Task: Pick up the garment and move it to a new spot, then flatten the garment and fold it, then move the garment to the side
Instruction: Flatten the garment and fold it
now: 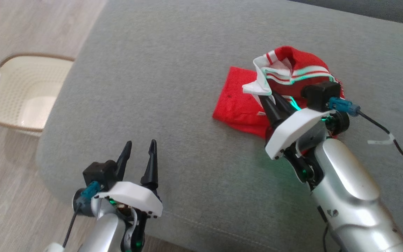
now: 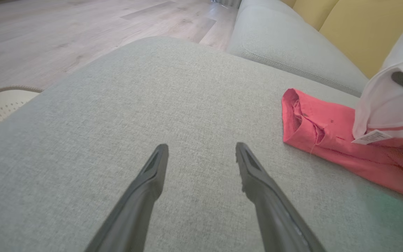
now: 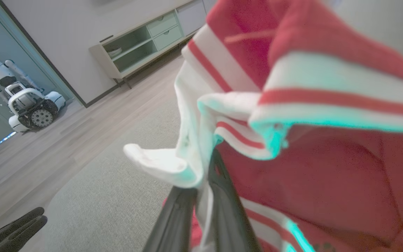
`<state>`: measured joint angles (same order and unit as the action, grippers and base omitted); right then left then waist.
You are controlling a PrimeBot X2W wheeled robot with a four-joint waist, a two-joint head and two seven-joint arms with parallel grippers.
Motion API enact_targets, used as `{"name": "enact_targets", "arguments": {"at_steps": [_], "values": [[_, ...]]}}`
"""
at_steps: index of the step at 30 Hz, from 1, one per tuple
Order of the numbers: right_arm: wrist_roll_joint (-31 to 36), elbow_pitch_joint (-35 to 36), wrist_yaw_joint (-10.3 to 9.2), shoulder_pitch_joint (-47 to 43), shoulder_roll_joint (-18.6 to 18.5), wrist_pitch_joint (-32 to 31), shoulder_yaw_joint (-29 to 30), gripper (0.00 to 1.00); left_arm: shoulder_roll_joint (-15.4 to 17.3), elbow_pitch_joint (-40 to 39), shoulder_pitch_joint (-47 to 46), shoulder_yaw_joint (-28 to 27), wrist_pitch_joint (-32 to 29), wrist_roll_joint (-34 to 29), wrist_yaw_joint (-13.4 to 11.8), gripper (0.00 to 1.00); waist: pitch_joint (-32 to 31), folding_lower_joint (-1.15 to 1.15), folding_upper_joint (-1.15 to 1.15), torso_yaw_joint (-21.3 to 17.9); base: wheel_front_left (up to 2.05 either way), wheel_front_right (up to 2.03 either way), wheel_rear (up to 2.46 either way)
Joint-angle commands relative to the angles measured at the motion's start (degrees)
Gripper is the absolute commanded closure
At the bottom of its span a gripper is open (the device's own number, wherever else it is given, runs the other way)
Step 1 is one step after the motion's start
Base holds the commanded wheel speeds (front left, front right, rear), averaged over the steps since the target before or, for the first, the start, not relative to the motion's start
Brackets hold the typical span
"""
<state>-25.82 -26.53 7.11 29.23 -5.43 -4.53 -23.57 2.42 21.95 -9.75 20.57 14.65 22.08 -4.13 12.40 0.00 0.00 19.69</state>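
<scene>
Grey sofa (image 1: 173, 70) seat fills most of the head view, wood floor (image 1: 5, 28) to its left. Red garment (image 1: 243, 101) with white stripes sits right of centre on the seat: lower part lies flat on the cushion, upper part with the white striped edge is lifted and bunched. Right end effector (image 1: 273, 101) is clenched on that white edge, fingertips buried in the cloth, arm coming in from the lower right. Right wrist view confirms it: both dark fingers (image 3: 222, 203) are pressed together with a white fold pinched between them, garment (image 3: 327, 175) hanging close over the lens, green light tinting the stripes. Left end effector (image 1: 141, 143) is released, fingers spread wide, holding nothing, low at the front-left edge of the seat and well apart from the garment. In the left wrist view the left end effector (image 2: 201, 147) points across bare cushion, and the garment (image 2: 327, 140) lies to the right with a small white label showing under the raised white part. Cream perforated basket (image 1: 23, 91) stands on the floor just beside the sofa's left side. Black cable (image 1: 380, 127) runs from the right wrist across the cushion. Yellow back cushions (image 2: 369, 31) sit behind the seat. Sideboard (image 3: 142, 49) and a parked white robot (image 3: 23, 101) stand far off in the room.
</scene>
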Motion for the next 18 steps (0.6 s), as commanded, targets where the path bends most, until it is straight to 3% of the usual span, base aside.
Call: {"name": "enact_targets", "arguments": {"at_steps": [1, 2, 3, 10, 18], "values": [[0.4, 1.6, 0.37, 1.8, 1.5, 0.5, -0.9, 0.93, 0.5, -1.9, -1.2, -1.3, 0.3, 0.2, -0.3, 0.00, 0.8, 0.00, 0.00, 1.5, 0.00, 0.00, 0.00], [0.6, 0.4, 0.37, 2.3, 1.7, 0.8, -0.8, 0.50, 0.5, -1.9, -1.2, -1.2, 0.3, 0.4, -0.4, 0.00, 0.9, 0.00, 0.00, 1.9, 0.00, 0.00, 0.00], [0.8, -0.7, 0.37, 2.8, 1.8, 1.3, -0.8, 0.00, 0.5, -1.9, -1.2, -1.0, 0.3, 0.6, -0.5, 0.00, 0.9, 0.00, 0.00, 2.2, 0.00, 0.00, 0.00], [1.2, -2.9, 0.37, 4.2, 2.4, 8.2, 0.2, 0.00, 0.5, -2.5, -0.9, -1.6, 0.3, 0.1, -1.2, 0.00, 1.1, 0.00, 0.00, 0.4, 0.00, 0.00, 0.00], [8.2, -3.7, 0.37, 0.8, 2.4, 16.3, 12.4, 0.00, 0.5, -3.7, -1.5, -3.3, 0.3, -1.9, -1.6, 0.00, 0.1, 0.00, 0.00, -5.9, 0.00, 0.00, 0.00]]}}
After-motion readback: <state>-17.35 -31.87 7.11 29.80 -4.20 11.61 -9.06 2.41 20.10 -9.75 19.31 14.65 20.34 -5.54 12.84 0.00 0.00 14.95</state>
